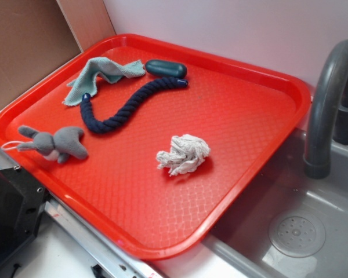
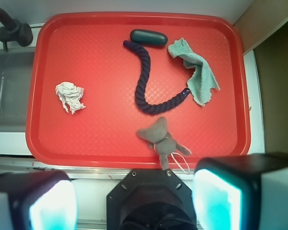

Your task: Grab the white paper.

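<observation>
The white paper (image 1: 184,154) lies crumpled on the red tray (image 1: 267,75), apart from the dark rope (image 1: 127,107) and grey plush toy (image 1: 53,142). I see my gripper (image 2: 134,199) hanging wide open above the tray's near edge, holding nothing.

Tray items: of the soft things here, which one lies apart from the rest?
The white paper, alone toward the sink side; the cloth, rope and plush cluster at the other end.
</observation>
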Robot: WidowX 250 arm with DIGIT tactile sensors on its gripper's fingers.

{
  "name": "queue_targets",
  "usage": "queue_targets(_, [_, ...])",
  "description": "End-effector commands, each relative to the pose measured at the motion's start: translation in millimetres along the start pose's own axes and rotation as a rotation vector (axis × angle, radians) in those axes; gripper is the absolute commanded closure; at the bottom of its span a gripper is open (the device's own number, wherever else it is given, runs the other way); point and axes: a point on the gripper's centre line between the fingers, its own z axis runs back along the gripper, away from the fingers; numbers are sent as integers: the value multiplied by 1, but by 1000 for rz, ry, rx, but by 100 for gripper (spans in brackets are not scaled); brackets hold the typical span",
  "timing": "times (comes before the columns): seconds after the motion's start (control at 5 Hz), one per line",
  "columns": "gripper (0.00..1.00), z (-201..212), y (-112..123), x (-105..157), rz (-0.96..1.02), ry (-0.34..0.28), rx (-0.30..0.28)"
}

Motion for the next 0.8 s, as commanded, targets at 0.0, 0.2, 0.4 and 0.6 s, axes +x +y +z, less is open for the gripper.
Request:
queue_targets(0.0, [0, 0, 0, 0, 0, 0, 0])
queue_targets(0.2, [0, -8, -18, 19, -187, -67, 79])
queue_targets(0.4, [0, -22, -51, 38, -389, -66, 197])
queue_targets(0.6, [0, -41, -81, 49, -577, -122, 130])
